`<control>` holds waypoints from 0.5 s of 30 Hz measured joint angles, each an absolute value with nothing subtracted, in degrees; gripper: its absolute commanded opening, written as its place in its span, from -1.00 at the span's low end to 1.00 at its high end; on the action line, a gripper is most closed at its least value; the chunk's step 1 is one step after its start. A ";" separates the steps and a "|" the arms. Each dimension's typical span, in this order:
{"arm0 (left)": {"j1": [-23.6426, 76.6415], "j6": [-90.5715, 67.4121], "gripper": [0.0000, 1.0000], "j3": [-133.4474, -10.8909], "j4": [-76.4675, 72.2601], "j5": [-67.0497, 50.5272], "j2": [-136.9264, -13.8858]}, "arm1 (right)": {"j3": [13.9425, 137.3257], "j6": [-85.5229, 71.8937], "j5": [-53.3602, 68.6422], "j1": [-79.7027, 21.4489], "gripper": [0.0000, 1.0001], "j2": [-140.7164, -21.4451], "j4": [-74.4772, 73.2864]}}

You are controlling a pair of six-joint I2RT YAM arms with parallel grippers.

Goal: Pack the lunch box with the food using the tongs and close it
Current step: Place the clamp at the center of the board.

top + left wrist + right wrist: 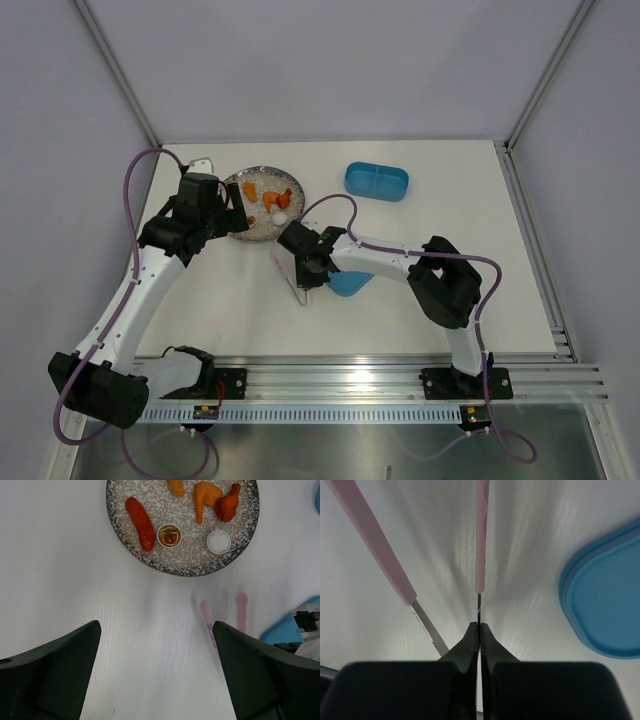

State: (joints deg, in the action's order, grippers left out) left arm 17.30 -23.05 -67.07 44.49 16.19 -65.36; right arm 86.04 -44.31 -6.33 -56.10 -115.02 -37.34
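My right gripper (pixel 479 625) is shut on one thin metal arm of the pale pink tongs (pixel 481 540); the other arm (pixel 372 540) splays off to the left. In the top view that gripper (pixel 303 262) holds the tongs (pixel 290 285) just below the plate, with the flat blue lid (pixel 350 284) partly under the arm. The open blue lunch box (pixel 375 181) stands at the back. The food (pixel 141 524) lies on the speckled plate (pixel 190 555): a red sausage, orange pieces (pixel 207 495) and a white piece (pixel 218 541). My left gripper (pixel 156 630) hovers open near the plate, holding nothing.
The blue lid (pixel 607 600) lies right beside the tongs, to their right. The tongs' pink tips (pixel 241 607) show faintly in the left wrist view, below the plate. A white tab (pixel 200 163) on my left arm shows at the back left. Grey walls enclose the table on three sides.
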 measured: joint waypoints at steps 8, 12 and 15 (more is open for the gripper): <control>17.30 -23.59 0.98 -67.07 44.56 16.34 -65.36 | 86.26 -44.82 -5.82 -56.55 -0.11 -117.40 -37.23; 17.30 -23.64 0.98 -67.07 44.56 16.29 -65.41 | 86.74 -44.56 -5.28 -56.55 -0.06 -117.40 -36.80; 17.30 -23.62 0.98 -67.09 44.60 16.27 -65.84 | 87.02 -44.23 -5.54 -56.55 -0.05 -117.38 -36.73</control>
